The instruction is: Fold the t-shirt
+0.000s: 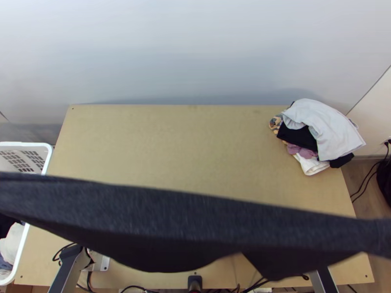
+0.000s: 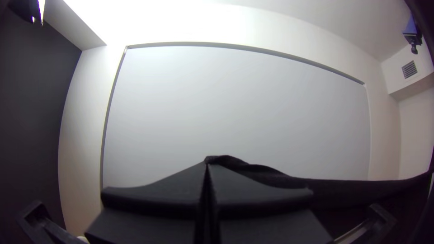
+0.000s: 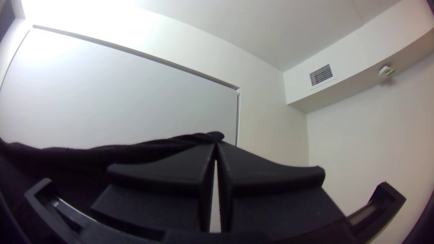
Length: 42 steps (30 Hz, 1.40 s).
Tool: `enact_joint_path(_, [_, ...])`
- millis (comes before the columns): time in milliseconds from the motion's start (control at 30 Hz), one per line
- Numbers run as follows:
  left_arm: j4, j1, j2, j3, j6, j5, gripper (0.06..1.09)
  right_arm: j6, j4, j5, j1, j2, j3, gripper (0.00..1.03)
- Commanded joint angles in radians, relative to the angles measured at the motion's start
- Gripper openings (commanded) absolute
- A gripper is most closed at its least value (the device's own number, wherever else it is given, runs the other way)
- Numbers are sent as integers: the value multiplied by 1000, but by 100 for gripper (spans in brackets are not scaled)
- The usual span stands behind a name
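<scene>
We could pass over the far middle of the table (image 1: pixel 171 146); the clothes pile (image 1: pixel 320 127) blocks its far right corner, the dark t-shirt (image 1: pixel 195 215) hangs across its near part, a basket (image 1: pixel 24 144) flanks its left.

Indoor room: pale walls (image 3: pixel 271 126), vent (image 3: pixel 321 75).

Clothes pile (image 1: pixel 325 129) on counter (image 1: pixel 171 146), far right corner. Basket (image 1: pixel 49 152) at counter's left edge, garments (image 1: pixel 10 244) inside. T-shirt (image 1: pixel 185 210) raised above counter's near part, spanning left to right.
</scene>
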Motion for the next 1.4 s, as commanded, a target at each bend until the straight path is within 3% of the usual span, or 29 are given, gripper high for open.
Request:
enact_joint_path(0, [-107,18,-63,-75,-25,58,10,28,-104,9,27,-18,-1,3])
enact_joint_path(133, [-127,48,-83,-254,-66,75,10,106,-217,11,67,11,-26,3])
enact_joint_path(333, [-52,48,-79,-497,-148,124,10,203,-234,9,179,13,-248,3])
enact_joint_path(567, [161,48,-66,-805,-177,110,10,278,-142,6,321,41,-579,3])
enact_joint_path(700, [275,40,-31,-926,-178,108,10,332,-59,-23,360,136,-654,3])
enact_joint_path(800, [375,-6,18,-994,-184,64,10,364,5,-58,361,248,-656,3])
enact_joint_path(1000, [579,-210,167,-1064,-168,-123,10,405,116,-98,357,492,-604,3])
enact_joint_path(1167, [738,-288,357,-1057,-165,-212,10,445,172,-106,355,682,-527,3])
enact_joint_path(1367, [879,-314,579,-1021,-163,-254,10,490,199,-114,332,921,-407,3])
